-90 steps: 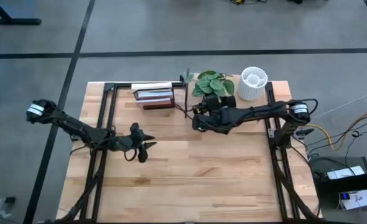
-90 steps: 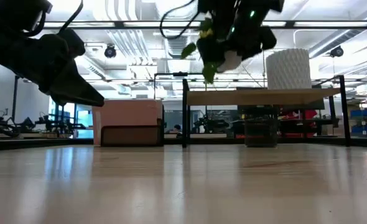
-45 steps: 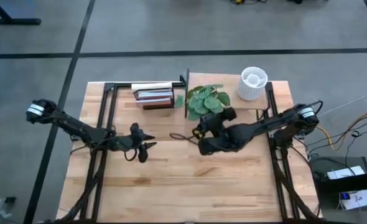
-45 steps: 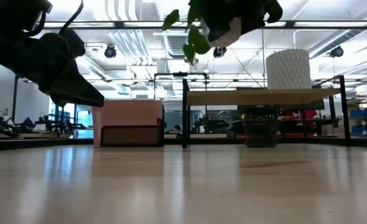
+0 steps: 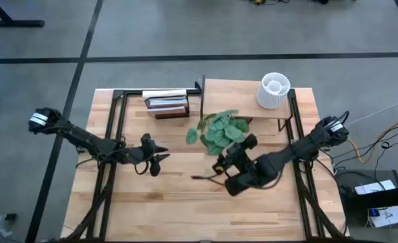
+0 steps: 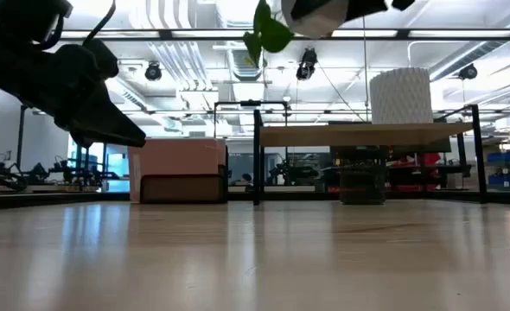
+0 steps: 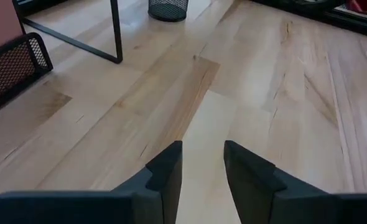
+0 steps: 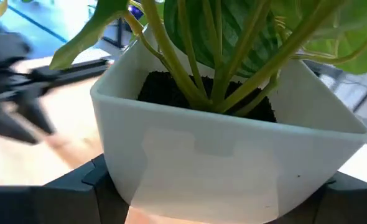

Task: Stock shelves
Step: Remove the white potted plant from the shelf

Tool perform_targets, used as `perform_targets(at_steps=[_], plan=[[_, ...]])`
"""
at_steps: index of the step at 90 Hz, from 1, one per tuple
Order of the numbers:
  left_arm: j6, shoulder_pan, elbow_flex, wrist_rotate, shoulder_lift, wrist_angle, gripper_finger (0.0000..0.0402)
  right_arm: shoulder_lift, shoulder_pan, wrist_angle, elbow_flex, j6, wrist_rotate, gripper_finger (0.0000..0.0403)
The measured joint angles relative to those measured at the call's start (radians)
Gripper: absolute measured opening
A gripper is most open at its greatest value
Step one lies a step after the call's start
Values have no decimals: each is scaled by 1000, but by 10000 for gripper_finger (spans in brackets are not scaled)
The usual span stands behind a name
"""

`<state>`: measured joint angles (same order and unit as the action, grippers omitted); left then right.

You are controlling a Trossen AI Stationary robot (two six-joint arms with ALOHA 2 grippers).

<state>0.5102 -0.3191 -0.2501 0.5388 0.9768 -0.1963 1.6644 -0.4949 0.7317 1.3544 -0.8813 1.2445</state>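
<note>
High view shows the right gripper point(image 5: 220, 164) over the middle of the table point(image 5: 185, 202), in front of the shelves point(image 5: 243, 91), carrying a potted plant point(image 5: 218, 132) whose green leaves spread toward the shelf board. Right wrist view has the plant's white square pot point(image 8: 227, 155) clamped between that gripper's two dark fingers point(image 8: 84, 183), with dark soil and striped leaves above the rim. From the low view the pot point(image 6: 317, 12) hangs high above the tabletop, well clear of it. The shelves stand at the table's far edge on the right side, a white ribbed vase point(image 5: 274, 90) resting on the pale board. Just left of them sits a dark slatted rack point(image 5: 166, 102) holding books. The left gripper point(image 5: 157, 160) hovers over the left part of the table, its jaws slightly apart and holding nothing, as the left wrist view point(image 7: 202, 171) confirms.
</note>
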Motion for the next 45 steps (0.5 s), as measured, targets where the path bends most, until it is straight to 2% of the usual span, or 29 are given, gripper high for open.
perform_targets(at_steps=[45], plan=[[0, 0, 0, 0, 0, -2, 127, 229, -200, -350, 0, -60, -100, 270]])
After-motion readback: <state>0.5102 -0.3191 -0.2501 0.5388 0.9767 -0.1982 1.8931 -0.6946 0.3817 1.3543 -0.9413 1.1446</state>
